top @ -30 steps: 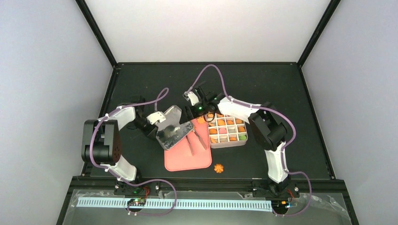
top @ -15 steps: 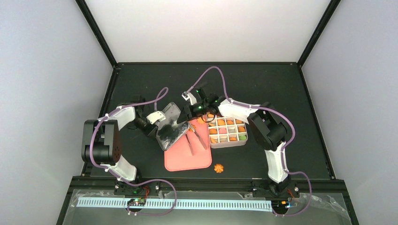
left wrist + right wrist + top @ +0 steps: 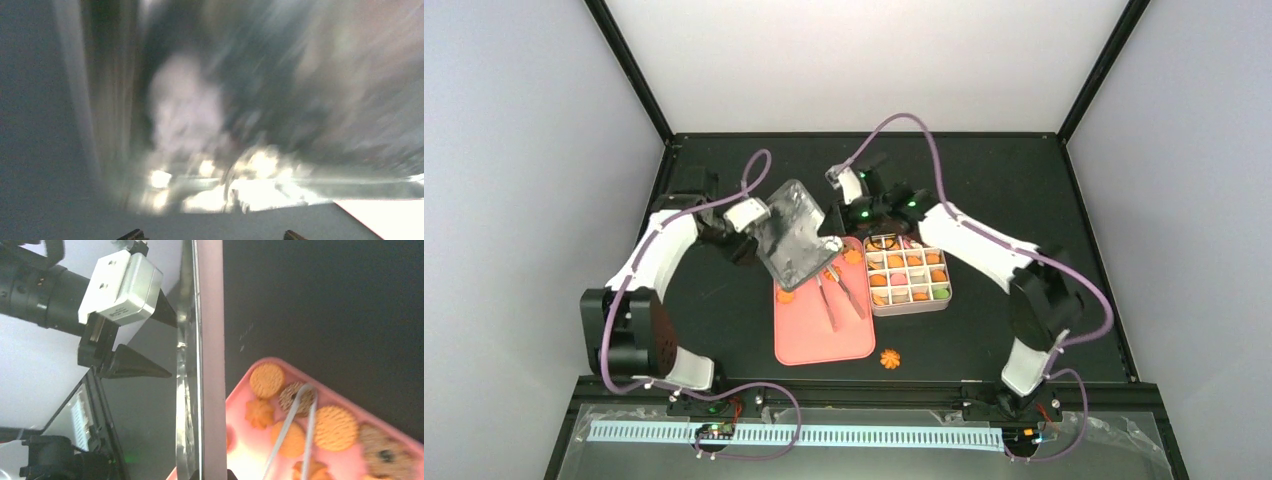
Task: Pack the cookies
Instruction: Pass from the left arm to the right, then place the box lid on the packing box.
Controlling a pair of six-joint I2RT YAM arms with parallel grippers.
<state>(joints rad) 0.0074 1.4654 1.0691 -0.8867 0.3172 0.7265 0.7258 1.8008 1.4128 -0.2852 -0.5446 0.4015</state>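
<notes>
Black table (image 3: 984, 180), bearing all below.
Pink tray (image 3: 809, 345), at the near middle.
Steel lid (image 3: 796, 230), aloft and tilted, at 11 o'clock of the tray. The right gripper (image 3: 831, 242) takes its 3 o'clock edge, claw narrow on the sheet. The left gripper (image 3: 171, 347) stands at its 9 o'clock side, claw wide, holding nothing.
White gridded tin (image 3: 912, 310), just beside the tray at 2 o'clock, most cells filled.
Tongs (image 3: 836, 300), lying on the tray.
Cookies (image 3: 334, 427): some in the tin's cells, several on the tray's far end, one stray cookie (image 3: 889, 358) on the table at 5 o'clock of the tray.
Handling, as judged: light, stiff, crumbly, the swirled ones brittle at the petals. Take each across its rim with a gentle squeeze.
</notes>
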